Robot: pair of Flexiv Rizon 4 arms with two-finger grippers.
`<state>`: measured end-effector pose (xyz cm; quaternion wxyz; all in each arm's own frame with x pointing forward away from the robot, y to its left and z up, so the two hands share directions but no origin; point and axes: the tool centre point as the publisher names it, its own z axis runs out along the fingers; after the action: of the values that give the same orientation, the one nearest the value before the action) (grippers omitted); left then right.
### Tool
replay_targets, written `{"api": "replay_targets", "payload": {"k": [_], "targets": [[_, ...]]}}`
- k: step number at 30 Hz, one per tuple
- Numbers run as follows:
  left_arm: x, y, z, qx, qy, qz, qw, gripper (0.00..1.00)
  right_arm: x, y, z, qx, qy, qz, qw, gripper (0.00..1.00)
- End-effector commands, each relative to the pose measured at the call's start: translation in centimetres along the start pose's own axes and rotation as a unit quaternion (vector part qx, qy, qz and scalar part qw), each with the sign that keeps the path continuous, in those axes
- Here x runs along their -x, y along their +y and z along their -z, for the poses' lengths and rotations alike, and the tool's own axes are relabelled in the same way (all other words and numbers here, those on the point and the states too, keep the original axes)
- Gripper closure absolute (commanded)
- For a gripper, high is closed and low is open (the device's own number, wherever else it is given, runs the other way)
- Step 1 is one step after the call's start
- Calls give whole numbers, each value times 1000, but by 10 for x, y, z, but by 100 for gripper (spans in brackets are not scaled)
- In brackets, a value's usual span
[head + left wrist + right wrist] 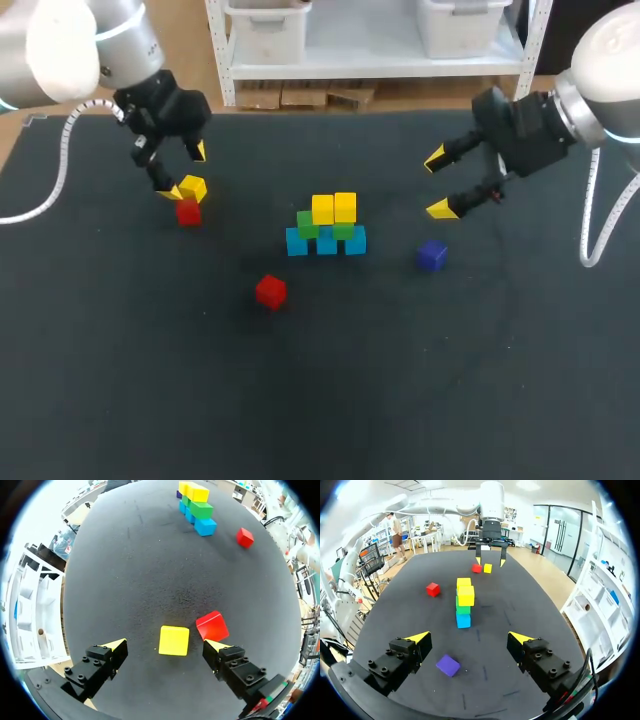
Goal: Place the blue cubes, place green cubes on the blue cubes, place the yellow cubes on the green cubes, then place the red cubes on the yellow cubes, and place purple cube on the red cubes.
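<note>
Hovering over the table's (400, 390) left rear, the left gripper (186, 170) has its black fingers spread wide, nothing clamped; tips are bright yellow wedges. Loose yellow cube (193, 187) lies flat on the mat between those open fingers, touched by neither in the left wrist view; plain faces, crisp edges, slightly glossy. Near red cube (188, 212) sits just beside it, turned at an angle, right against the tip of one finger; whether it touches that tip I cannot tell. Second red cube (270, 291) lies alone further right and nearer the front, well apart from the rest.

Centre: three blue cubes (326, 242) in a row, small gaps between them; two green cubes (308, 225) on them; two yellow stacked cubes (333, 208) on top, side by side, the left one off-centre, partly over the gap between the green cubes. All same simple block shape, solid single colours.

Right of the stack: purple cube (432, 254) alone on the mat, turned slightly. Right gripper (438, 184) is held above and behind it, fingers wide apart, empty.

Table surface: dark, matte, fabric-like, faintly scuffed.
</note>
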<state>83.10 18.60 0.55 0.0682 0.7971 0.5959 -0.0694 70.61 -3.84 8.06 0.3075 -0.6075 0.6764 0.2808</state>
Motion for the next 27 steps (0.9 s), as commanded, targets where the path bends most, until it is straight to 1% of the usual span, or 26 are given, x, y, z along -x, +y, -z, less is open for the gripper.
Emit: {"api": "replay_targets", "payload": {"k": [1, 2, 7, 14, 15, 16, 17, 19, 20, 21, 22, 23, 24, 27], "targets": [[-1, 1, -1, 1, -3, 3, 1000, 0, -1, -1, 0, 1, -1, 1, 1000, 0], [0, 2, 0, 4, -7, 5, 1000, 0, -1, -1, 0, 1, -1, 1, 1000, 0], [0, 4, 0, 7, -1, 14, 1000, 0, -1, -1, 0, 1, -1, 1, 1000, 0], [1, 4, -3, 3, 6, 13, 1000, 0, -1, -1, 0, 1, -1, 1, 1000, 0], [1, 4, -3, 3, 5, 13, 1000, 3, -1, -1, 0, 1, -1, 1, 1000, 0], [1, 4, -3, 3, 5, 13, 1000, 18, -1, -1, 0, 1, -1, 1, 1000, 0], [1, 4, -3, 2, 5, 10, 1000, 22, -1, -1, 0, 1, -1, 1, 1000, 0], [1, 3, -3, 1, 7, 9, 1000, 20, -1, -1, 0, 1, -1, 1, 1000, 0], [1, 3, -3, 1, 7, 8, 1000, 22, -1, -1, 0, 1, -1, 1, 1000, 0], [1, 3, -3, 0, 7, 7, 1000, 30, -1, -1, 0, 1, -1, 1, 1000, 0], [1, 2, -3, 0, 7, 6, 1000, 42, -1, -1, 0, 1, -1, 1, 1000, 0], [2, 1, -4, -1, 7, 5, 1000, 51, -1, -1, 0, 1, -1, 1, 1000, 0], [2, 0, -4, -2, 8, 3, 1000, 54, -1, -1, 0, 1, -1, 1, 1000, 0], [4, -3, -6, -6, 7, 0, 1000, 52, -1, -1, 0, 1, -1, 1, 1000, 0]]}}
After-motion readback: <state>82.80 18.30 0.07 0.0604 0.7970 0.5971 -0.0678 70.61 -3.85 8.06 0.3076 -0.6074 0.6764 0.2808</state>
